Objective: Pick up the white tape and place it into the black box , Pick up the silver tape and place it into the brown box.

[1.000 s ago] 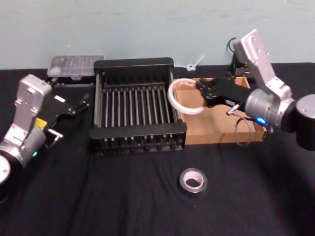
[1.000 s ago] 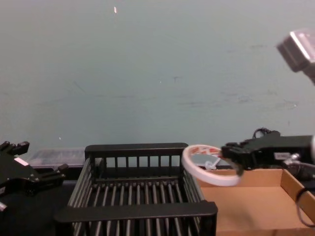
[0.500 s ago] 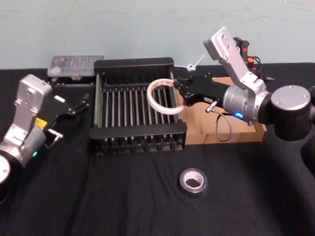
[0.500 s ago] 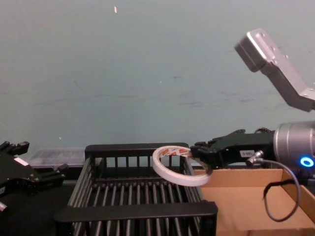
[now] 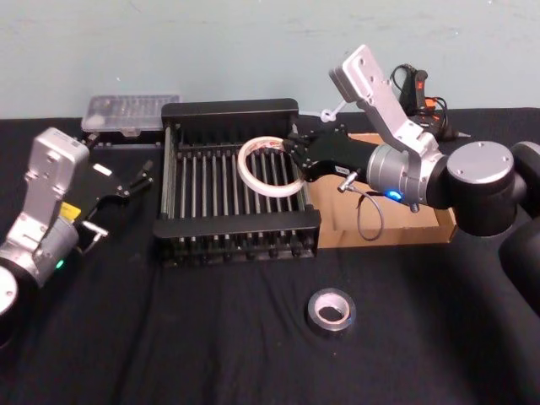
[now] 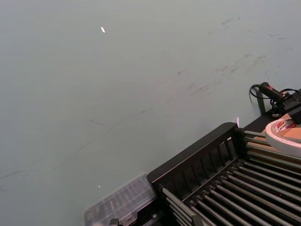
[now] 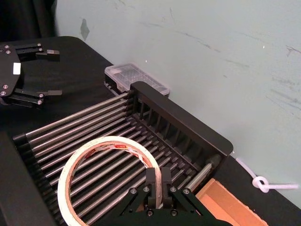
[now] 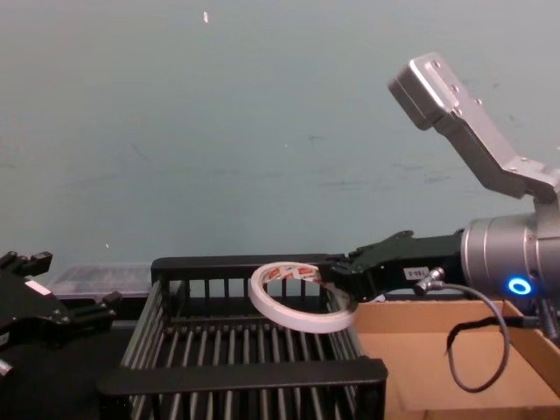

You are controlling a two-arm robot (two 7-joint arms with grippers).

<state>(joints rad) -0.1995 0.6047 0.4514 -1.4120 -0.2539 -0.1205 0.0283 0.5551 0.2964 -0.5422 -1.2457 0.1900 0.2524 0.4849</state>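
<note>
My right gripper (image 5: 297,159) is shut on the rim of the white tape (image 5: 255,173), a wide thin ring with red print inside, and holds it tilted in the air over the right half of the black box (image 5: 228,110). The right wrist view has the white tape (image 7: 84,153) above the crate's bars with my fingers (image 7: 158,184) pinching its edge. The silver tape (image 5: 330,310) lies flat on the black cloth near the front. The brown box (image 5: 422,229) sits right of the crate, under my right arm. My left gripper (image 5: 143,175) stays parked, open, left of the crate.
A clear plastic case (image 5: 128,111) lies behind the crate's left corner. A white cord knot (image 5: 331,110) and cables (image 5: 418,84) lie by the back wall. Black cloth covers the table.
My right gripper has carried the white tape leftward, from over the brown box's left edge to above the black box's right half. The left arm and the silver tape have not moved.
</note>
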